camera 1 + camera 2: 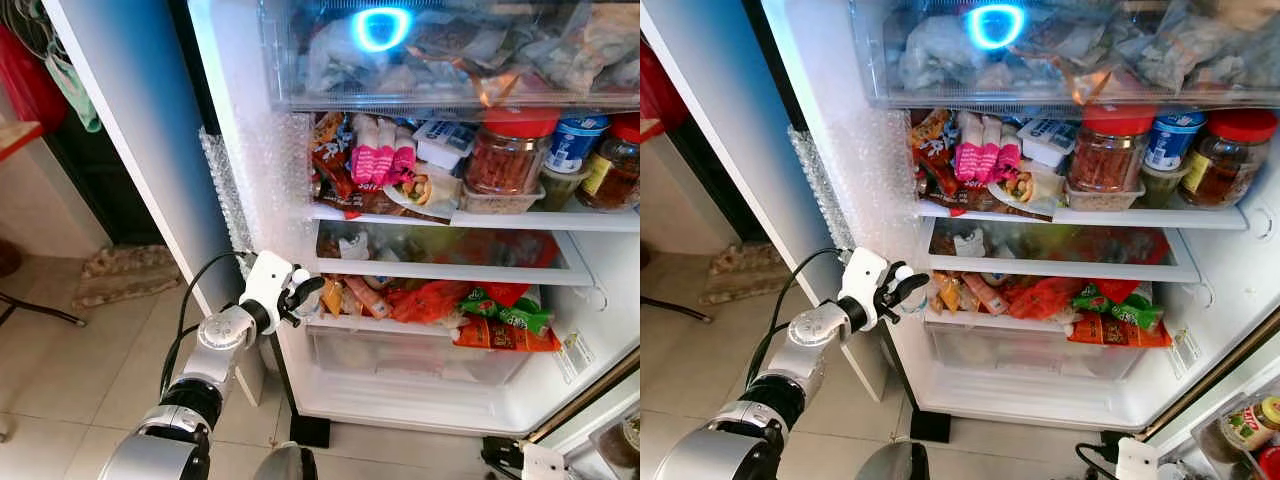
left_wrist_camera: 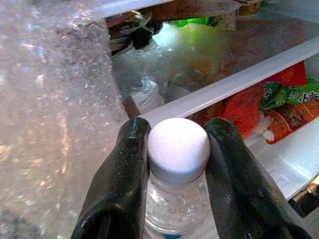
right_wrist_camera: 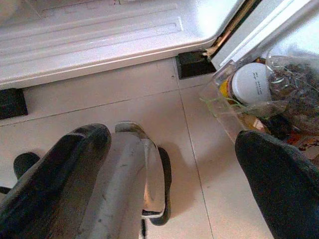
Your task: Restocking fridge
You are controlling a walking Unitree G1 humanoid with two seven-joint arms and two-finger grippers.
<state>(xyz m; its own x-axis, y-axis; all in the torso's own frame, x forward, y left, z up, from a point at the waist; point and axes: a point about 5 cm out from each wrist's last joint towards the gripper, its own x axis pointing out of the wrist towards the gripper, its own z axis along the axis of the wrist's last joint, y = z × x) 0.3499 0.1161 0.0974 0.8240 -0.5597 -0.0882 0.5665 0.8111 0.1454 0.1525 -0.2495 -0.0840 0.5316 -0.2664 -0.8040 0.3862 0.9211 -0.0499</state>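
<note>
A small clear water bottle with a white cap sits between the black fingers of my left gripper, which is shut on its neck. The gripper is held at the left front edge of the open fridge, level with the lower shelf where snack packets lie. The wrist view looks past the cap at that white shelf edge. My right gripper hangs low over the tiled floor, its fingers wide open and empty.
The upper shelf carries jars with red lids, a blue-labelled tub and pink packs. A clear drawer sits at the bottom. Bubble wrap lines the left wall. The door shelf at lower right holds jars.
</note>
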